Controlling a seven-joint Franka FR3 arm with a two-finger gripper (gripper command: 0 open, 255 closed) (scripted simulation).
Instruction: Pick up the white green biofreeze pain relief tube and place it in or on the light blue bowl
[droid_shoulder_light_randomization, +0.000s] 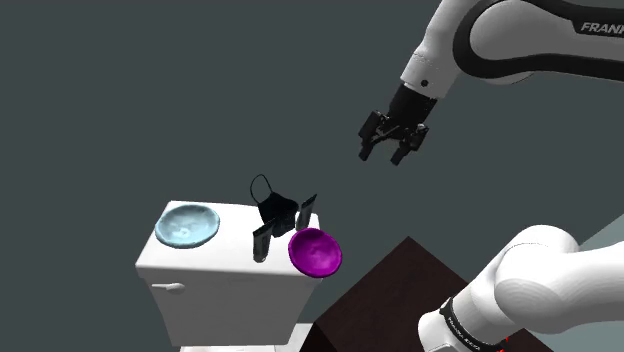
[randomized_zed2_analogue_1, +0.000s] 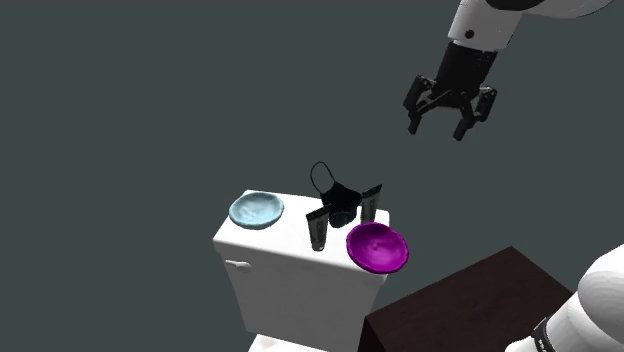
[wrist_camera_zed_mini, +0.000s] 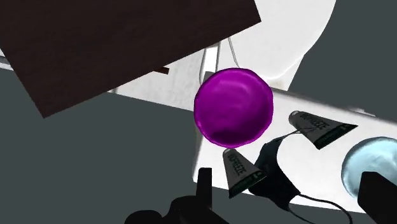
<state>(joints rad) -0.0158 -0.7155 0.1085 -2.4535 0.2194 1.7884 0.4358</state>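
The tool (droid_shoulder_light_randomization: 382, 155) hangs wide open and empty, high above the toilet tank lid (droid_shoulder_light_randomization: 215, 262), well apart from everything. Two look-alike dark tubes stand there: front tube (droid_shoulder_light_randomization: 260, 243) by the near edge, back tube (droid_shoulder_light_randomization: 307, 212) behind the purple bowl (droid_shoulder_light_randomization: 315, 251) at the lid's end. The blue bowl (droid_shoulder_light_randomization: 187, 224) sits at the opposite end.

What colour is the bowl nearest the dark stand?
It's a glossy purple bowl; clearest in the wrist view.
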